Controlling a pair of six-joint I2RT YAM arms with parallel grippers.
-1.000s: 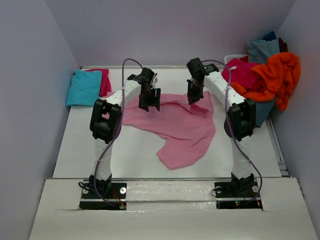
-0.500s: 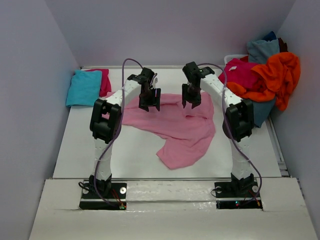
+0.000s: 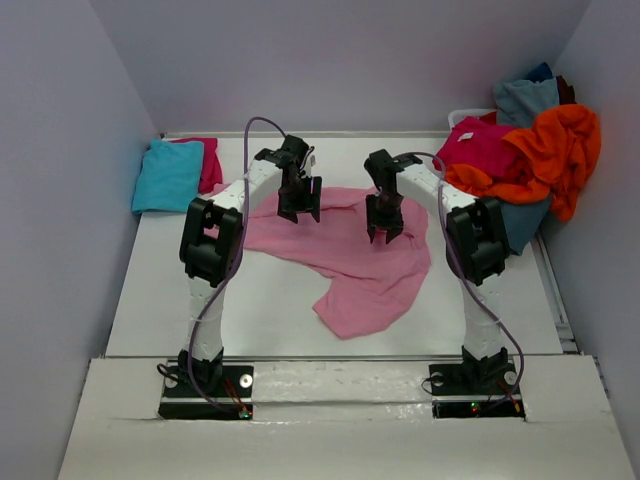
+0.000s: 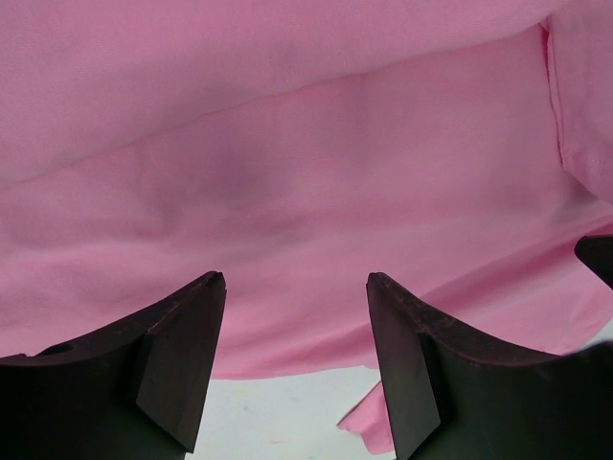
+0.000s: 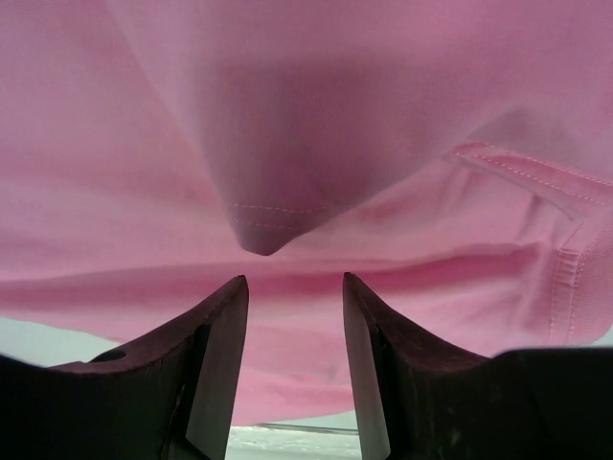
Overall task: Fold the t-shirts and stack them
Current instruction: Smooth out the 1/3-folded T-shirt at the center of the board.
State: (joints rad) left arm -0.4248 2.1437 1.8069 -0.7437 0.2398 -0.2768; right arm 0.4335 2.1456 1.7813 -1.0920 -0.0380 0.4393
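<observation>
Centre frame, the light pink t-shirt [image 3: 350, 260] lay unfolded beneath my left gripper [image 3: 298, 212] and right gripper [image 3: 385, 232], both jaws parted and empty; a folded stack [image 3: 172, 176] sat upper left, an unsorted heap [image 3: 540, 150] upper right.

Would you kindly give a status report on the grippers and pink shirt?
Left gripper open, empty, above pink shirt. Right gripper open, empty, above it. Shirt rumpled on table, unfolded. Turquoise shirt far left, orange shirt far right, clear.
</observation>
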